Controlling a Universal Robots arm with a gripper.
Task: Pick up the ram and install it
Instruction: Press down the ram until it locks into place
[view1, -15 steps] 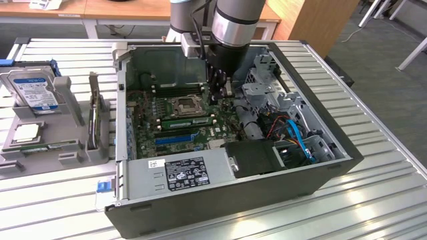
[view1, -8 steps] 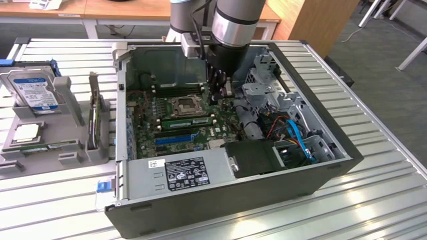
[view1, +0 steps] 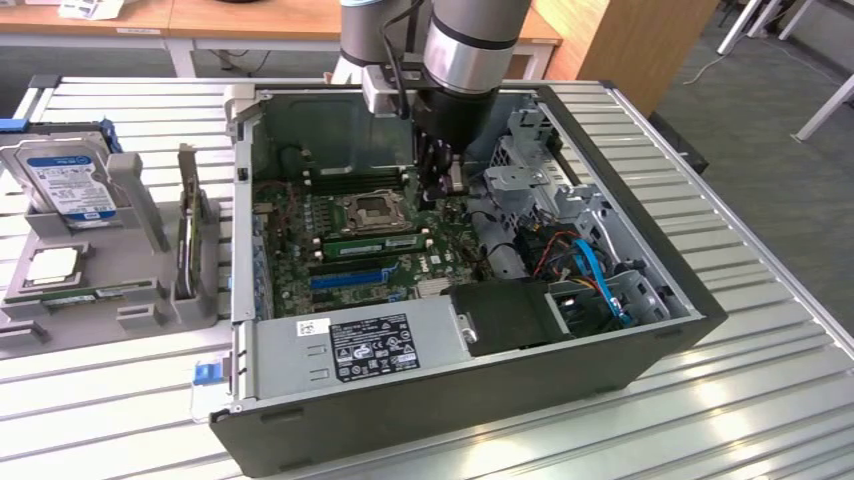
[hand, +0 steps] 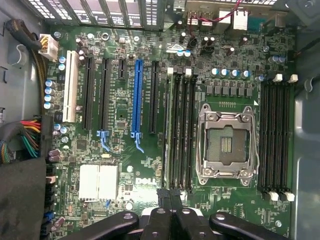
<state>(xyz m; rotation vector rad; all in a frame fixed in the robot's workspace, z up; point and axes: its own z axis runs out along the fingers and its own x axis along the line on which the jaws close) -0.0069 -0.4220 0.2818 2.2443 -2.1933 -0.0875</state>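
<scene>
**Closed gripper over the memory slots, ram standing in the bank**

The gripper (hand: 170, 196) has its two fingers pressed together. It hangs inside the open case (view1: 641, 330), low over the motherboard (hand: 120, 110). I cannot tell whether the tips touch anything.

Just ahead of the tips a bank of black memory slots (hand: 186, 130) begins and runs straight away from the gripper. The ram (hand: 170, 130), a thin green stick, stands on its edge in this bank, on the side toward the blue slot (hand: 136, 100). It is not between the fingers.

On one side of the bank lies the open processor socket (hand: 225, 145) with its metal frame, and past it a second bank (hand: 275, 135) of slots. On the other side, after the blue slot, come more black slots and a white slot (hand: 70, 87).

Outside the case, well apart from the gripper toward the exterior view's left, a grey tray (view1: 134, 310) holds a drive (view1: 60, 180) standing upright and a square chip (view1: 51, 265).
</scene>
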